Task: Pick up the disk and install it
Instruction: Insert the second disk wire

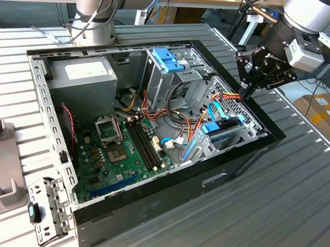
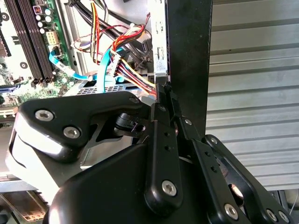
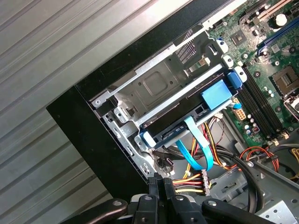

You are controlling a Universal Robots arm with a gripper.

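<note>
1. One disk (image 3: 187, 123), sitting in the drive bay at the computer case's (image 1: 250, 152) front edge.
2. My one pincer (image 1: 249, 92) hangs pinched shut, holding cables, tilted down above that edge.

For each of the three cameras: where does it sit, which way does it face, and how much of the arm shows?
Exterior view: off the arm, raised, looking down at the open case; arm and gripper at the exterior view's right.
First wrist view: on the wrist, looking past the shut fingers at the disk in its bay.
Second wrist view: on the wrist, close behind the gripper, facing cables.
Shared: case rim, cables, gripper.
</note>
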